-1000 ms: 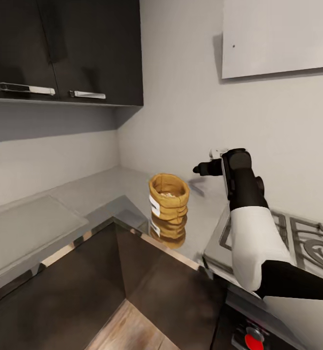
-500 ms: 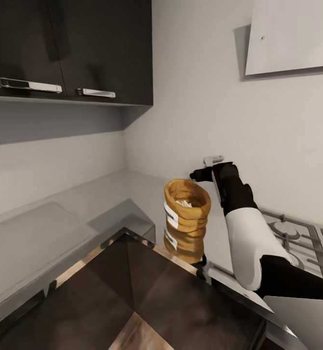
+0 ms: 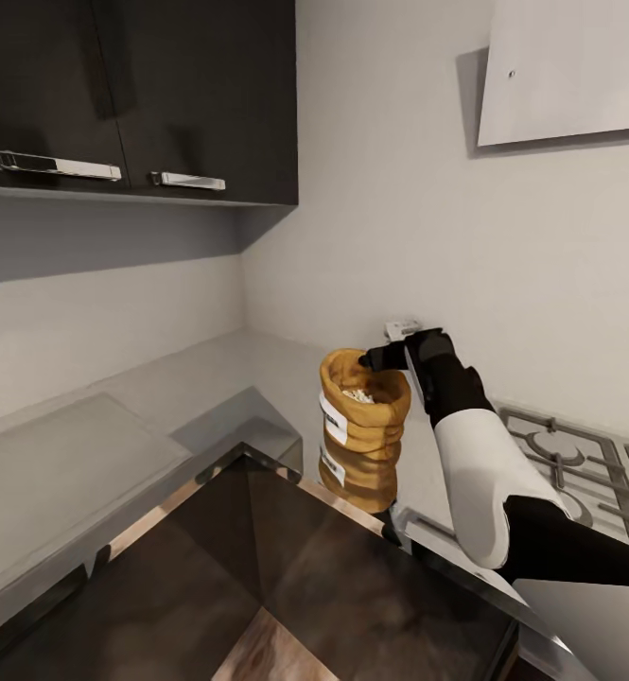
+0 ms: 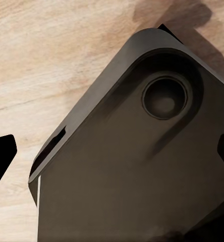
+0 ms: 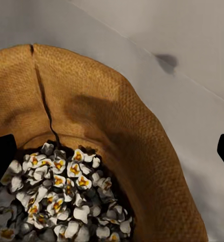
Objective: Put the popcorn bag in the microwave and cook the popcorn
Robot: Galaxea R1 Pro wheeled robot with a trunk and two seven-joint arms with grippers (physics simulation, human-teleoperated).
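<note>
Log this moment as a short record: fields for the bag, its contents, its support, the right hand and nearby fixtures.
bag: popcorn bag, upright, rolled rim open
contents: popcorn, whitish pieces with yellow centres, lying low inside the bag
support: countertop, grey, with the bag near its front edge
right hand: right hand over the bag's rim; open
nearby fixtures: stove grates on the arm's far side; dark wall cabinets above
</note>
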